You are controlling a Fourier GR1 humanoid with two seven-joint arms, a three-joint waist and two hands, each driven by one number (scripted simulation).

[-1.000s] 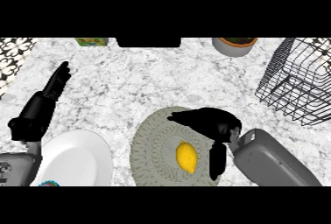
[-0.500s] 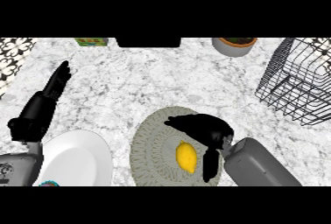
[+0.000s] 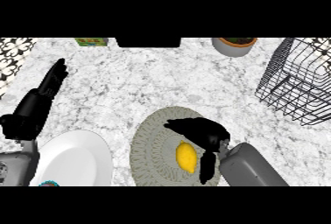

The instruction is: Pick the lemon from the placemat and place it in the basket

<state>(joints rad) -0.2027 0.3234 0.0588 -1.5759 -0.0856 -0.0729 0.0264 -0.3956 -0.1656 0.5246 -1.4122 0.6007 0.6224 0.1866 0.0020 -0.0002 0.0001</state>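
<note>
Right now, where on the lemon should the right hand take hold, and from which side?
Probably across the lemon's narrow middle, from above and its right: it lies flat on the placemat, long axis toward and away from the robot, with the right hand already beside it.

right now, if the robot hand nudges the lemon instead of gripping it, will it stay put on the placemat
Probably not. The lemon is a smooth oval lying on its side, so a sideways nudge would likely roll it. The round placemat looks flat and rimless, so little would stop it. It seems stiff enough to keep its shape if the right robot hand curls round it.
</note>
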